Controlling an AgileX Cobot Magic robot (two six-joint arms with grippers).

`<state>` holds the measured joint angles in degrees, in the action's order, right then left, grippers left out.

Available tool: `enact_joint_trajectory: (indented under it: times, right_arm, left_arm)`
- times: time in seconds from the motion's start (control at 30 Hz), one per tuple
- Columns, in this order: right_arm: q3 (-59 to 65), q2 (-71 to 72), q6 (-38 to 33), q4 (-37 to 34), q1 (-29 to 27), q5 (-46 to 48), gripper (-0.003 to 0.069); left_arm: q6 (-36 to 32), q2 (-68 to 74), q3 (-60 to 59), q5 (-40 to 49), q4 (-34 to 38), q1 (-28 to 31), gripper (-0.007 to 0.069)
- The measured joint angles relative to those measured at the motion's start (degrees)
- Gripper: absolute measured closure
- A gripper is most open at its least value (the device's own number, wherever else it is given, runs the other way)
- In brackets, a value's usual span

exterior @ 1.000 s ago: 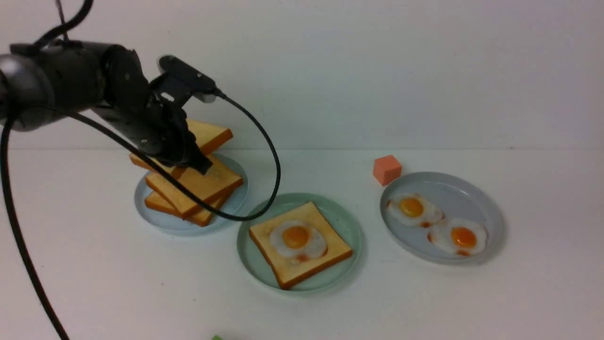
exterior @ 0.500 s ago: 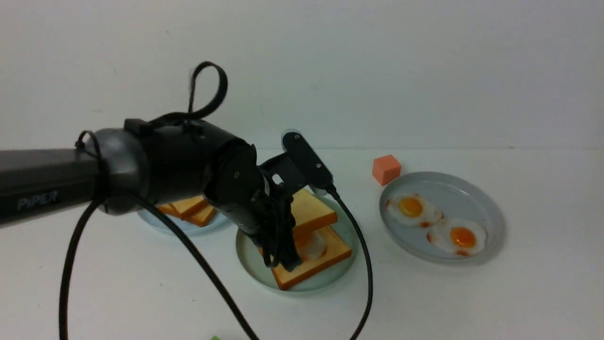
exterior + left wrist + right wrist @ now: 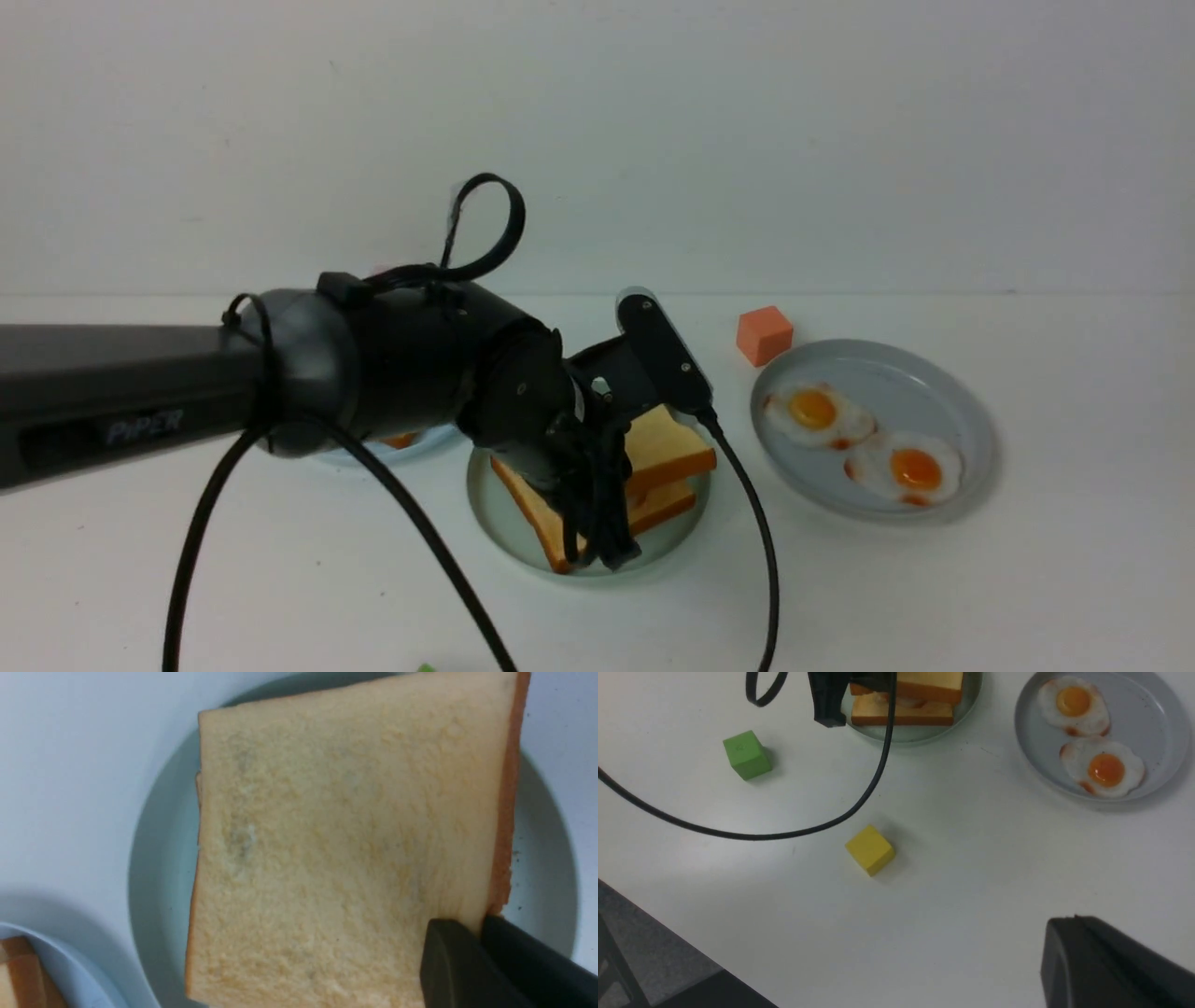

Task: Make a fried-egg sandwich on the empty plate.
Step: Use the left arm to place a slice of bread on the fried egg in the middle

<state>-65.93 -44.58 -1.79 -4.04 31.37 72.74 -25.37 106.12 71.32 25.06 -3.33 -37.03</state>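
On the mint-green plate (image 3: pixel 487 513) lies a toast slice (image 3: pixel 672 511) under a second, slightly tilted toast slice (image 3: pixel 674 450). The upper slice (image 3: pixel 336 849) covers the lower one almost wholly in the left wrist view. My left gripper (image 3: pixel 472 924) is shut on the upper slice's corner, and its black fingers (image 3: pixel 611 546) hang over the plate's near edge. Of the fried egg only a white sliver (image 3: pixel 901 702) shows between the slices. My right gripper (image 3: pixel 1069 921) is shut and empty above bare table; it is out of the front view.
A grey plate (image 3: pixel 971 411) at the right holds two fried eggs (image 3: pixel 815 411). An orange cube (image 3: pixel 765 334) stands behind it. The pale blue plate (image 3: pixel 70 970) with more toast sits left, mostly behind my left arm. A green cube (image 3: pixel 746 754) and a yellow cube (image 3: pixel 870 849) lie nearer.
My left arm has carried the toast slice from the pale blue plate rightward and down over the mint-green plate. It now covers the egg.
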Motion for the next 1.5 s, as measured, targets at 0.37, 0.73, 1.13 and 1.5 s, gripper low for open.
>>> enact_joint_trajectory:
  times: [0.37,0.73,1.13,1.5]
  right_arm:
    - [0.00,0.00,0.00,0.00,0.00,0.00,0.0638]
    - [0.00,0.00,0.00,-0.09,0.00,0.00,0.0634]
    - [0.00,0.00,0.00,-0.28,0.00,0.00,0.0623]
    - [0.00,0.00,0.00,-0.28,0.00,0.00,0.0620]
  left_arm:
    - [2.89,0.00,0.00,4.33,-0.44,0.00,0.0592]
    - [2.89,0.00,0.00,3.02,-0.42,0.00,0.0594]
    - [3.03,0.00,0.00,3.41,-0.30,0.00,0.0400]
    - [3.67,-2.02,0.00,4.77,2.75,0.00,0.0309]
